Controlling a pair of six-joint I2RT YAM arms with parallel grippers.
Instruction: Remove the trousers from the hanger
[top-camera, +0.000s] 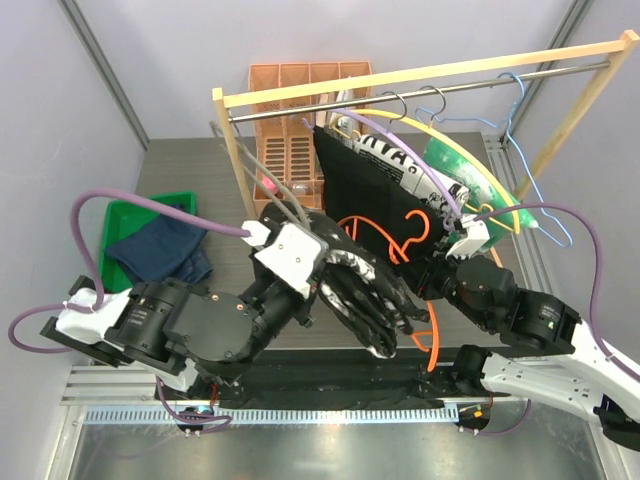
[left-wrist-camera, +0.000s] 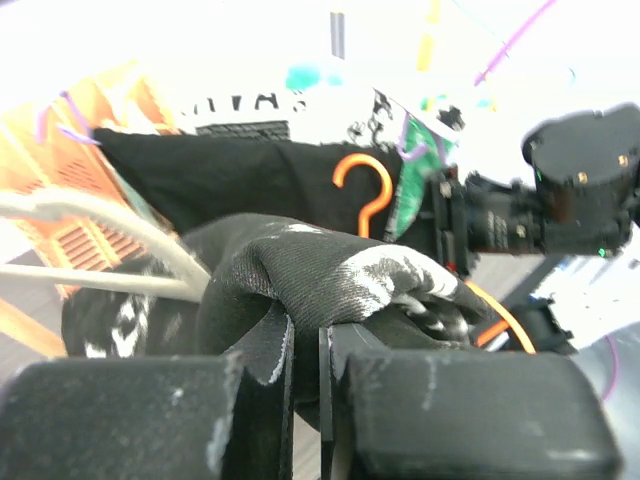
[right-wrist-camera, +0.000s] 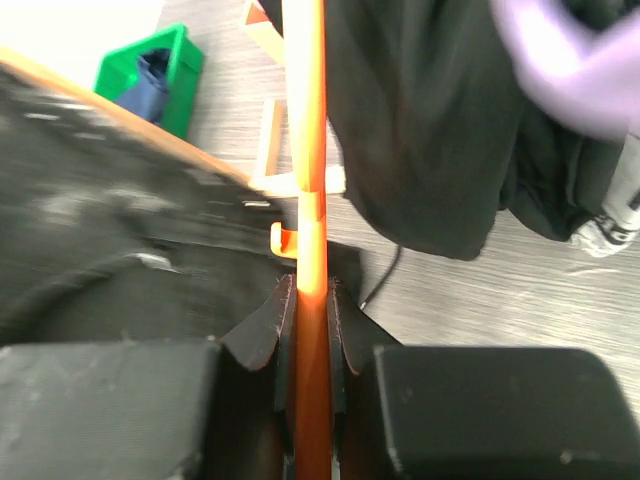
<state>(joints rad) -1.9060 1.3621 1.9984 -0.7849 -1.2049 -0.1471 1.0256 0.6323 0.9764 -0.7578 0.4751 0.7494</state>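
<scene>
Centrally, on the near side of the wooden rack (top-camera: 420, 75), the two wrists are held close together above the table (top-camera: 190, 165). The left arm (top-camera: 190, 320) is raised high from the near left corner and stretched rightward, with its wrist angled toward the middle. The left gripper (left-wrist-camera: 305, 335) is clenched on a bunched fold of the black speckled trousers (top-camera: 365, 300). In the left wrist view the cloth is pinched between both fingers and bulges over them.

The right arm (top-camera: 530, 315) is extended from the near right with its elbow folded and its wrist turned leftward toward the other arm. The right gripper (right-wrist-camera: 308, 300) is clamped on the thin bar of the orange hanger (right-wrist-camera: 305, 150), which is seen running straight up between the fingers in the right wrist view.

The speckled trousers are heaped between the two wrists, against the hanger. The hanger's hook is seen in front of the plain black garment (top-camera: 355, 185) hung from the rack rail. Whether the trousers are threaded over the hanger bar cannot be told.

The navy trousers (top-camera: 160, 250) are found crumpled in the green bin (top-camera: 120, 215) at the left of the table, well apart from both grippers.
</scene>
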